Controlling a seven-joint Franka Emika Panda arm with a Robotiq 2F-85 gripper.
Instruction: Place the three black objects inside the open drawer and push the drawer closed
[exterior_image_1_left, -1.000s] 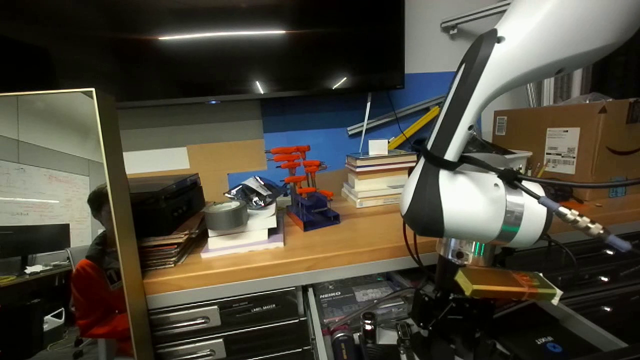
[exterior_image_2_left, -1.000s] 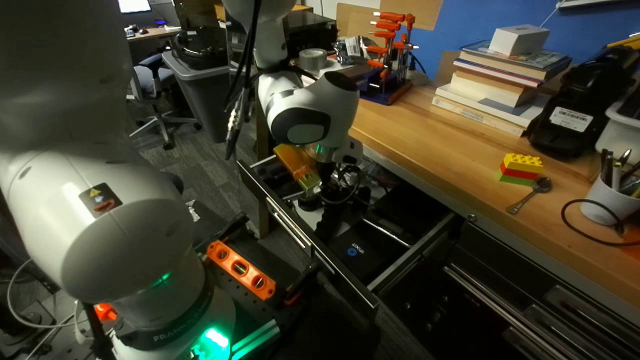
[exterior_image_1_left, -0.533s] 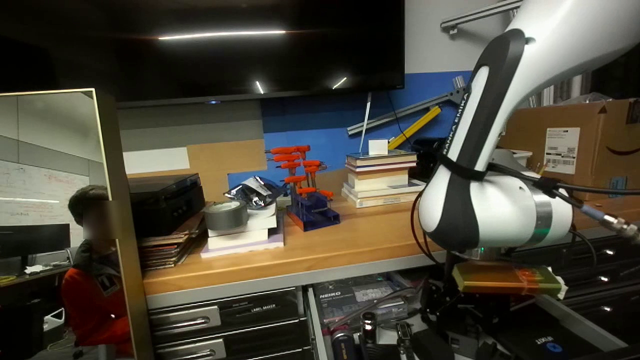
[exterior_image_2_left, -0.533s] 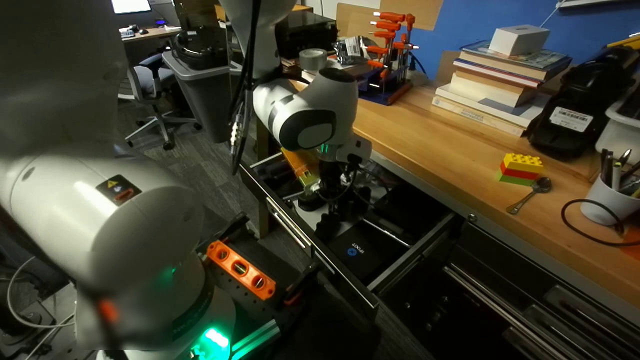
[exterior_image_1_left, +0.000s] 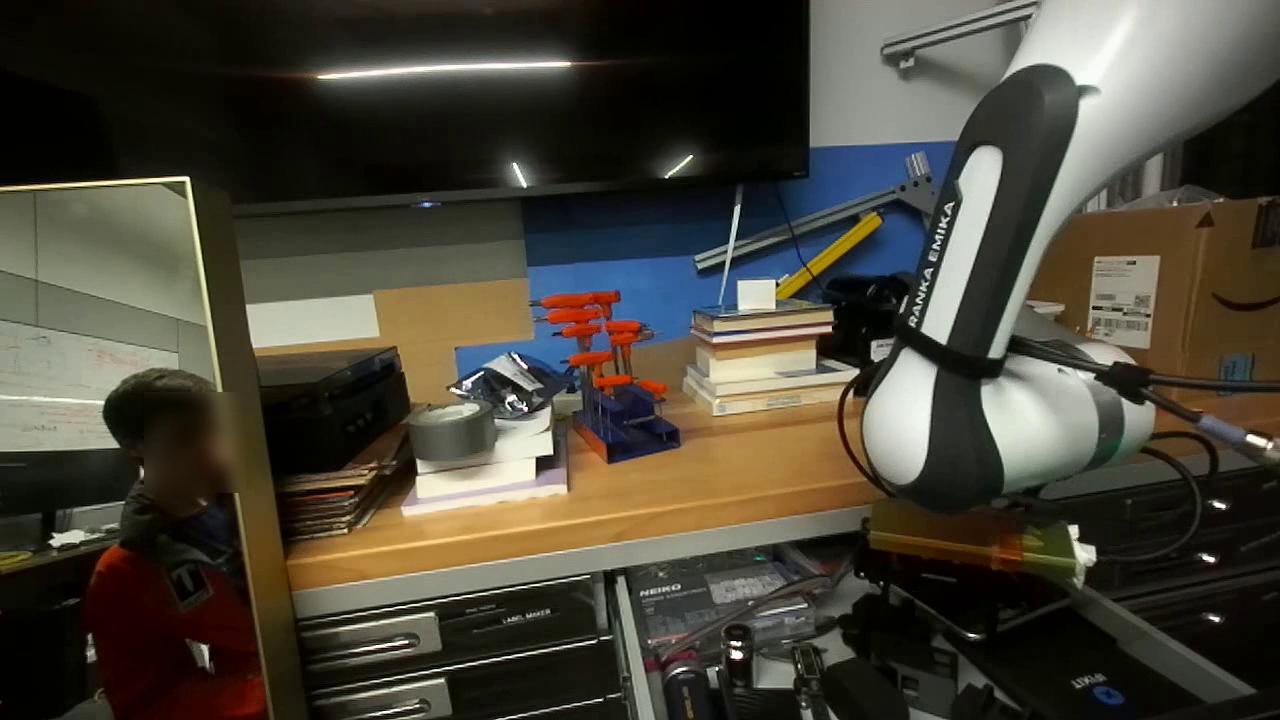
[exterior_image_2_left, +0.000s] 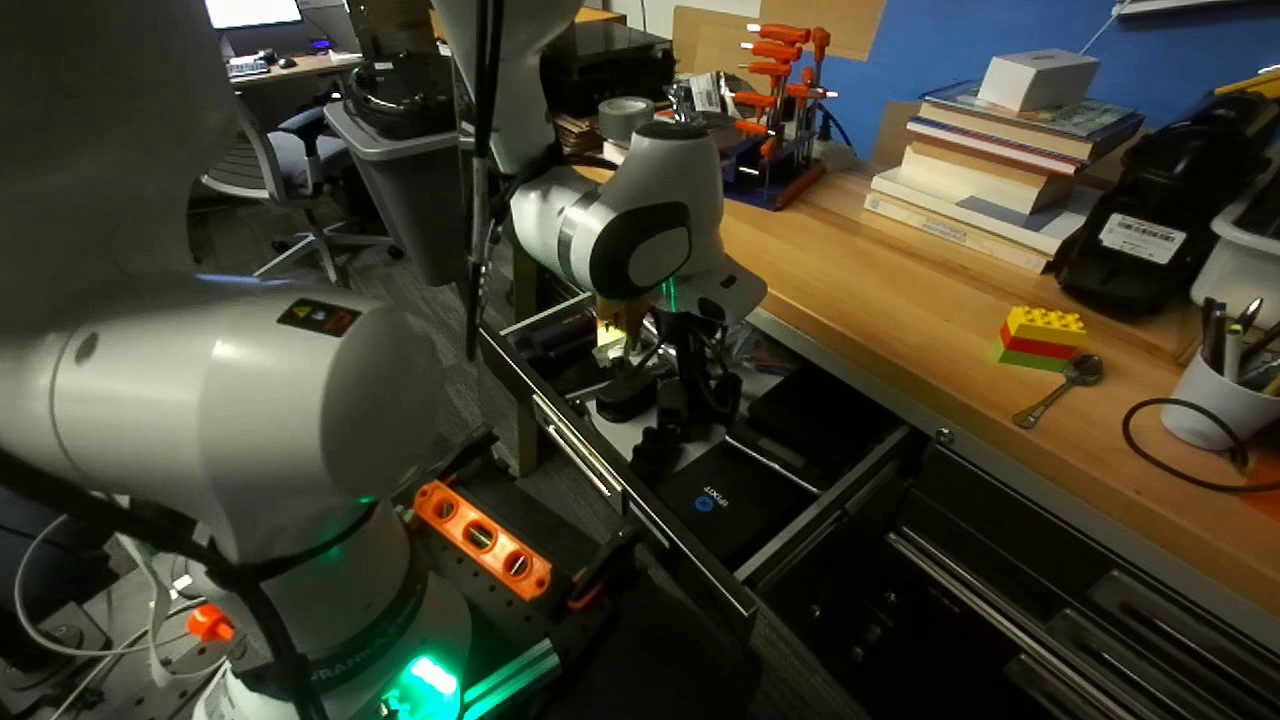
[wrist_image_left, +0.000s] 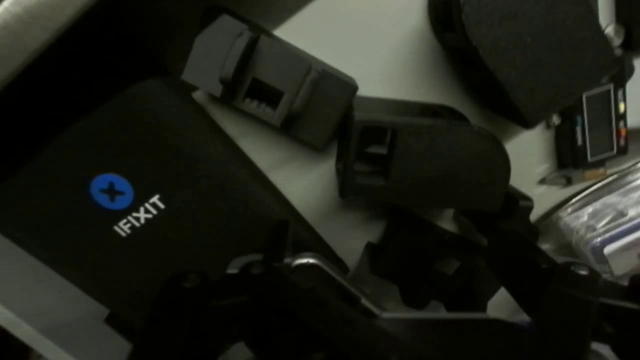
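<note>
The drawer (exterior_image_2_left: 700, 562) is open below the bench in both exterior views. Three black parts lie in it: a slotted clip (wrist_image_left: 270, 85), a rounded block with a slot (wrist_image_left: 430, 160) touching or almost touching the clip, and a bracket (wrist_image_left: 425, 270) beside the block. In an exterior view the bracket (exterior_image_1_left: 885, 630), block (exterior_image_1_left: 922, 675) and clip (exterior_image_1_left: 985, 703) lie in a row. My gripper (wrist_image_left: 377, 227) hangs above these parts, fingers apart, with nothing visibly held between them. In an exterior view my gripper (exterior_image_2_left: 705, 405) is just above the drawer, partly hidden by its cables.
The drawer also holds a black IFIXIT box (wrist_image_left: 150, 165), a silver-edged black slab (exterior_image_2_left: 810, 430), another black object (wrist_image_left: 530, 55) and a NEIKO case (exterior_image_1_left: 700, 595). An amber block (exterior_image_1_left: 970, 545) is fixed by the wrist. The wooden bench edge (exterior_image_1_left: 600, 520) overhangs the drawer.
My gripper has risen from low in the drawer, and the wrist has turned and shifted away. The black parts stay lying in the drawer, now less covered. The drawer has not moved.
</note>
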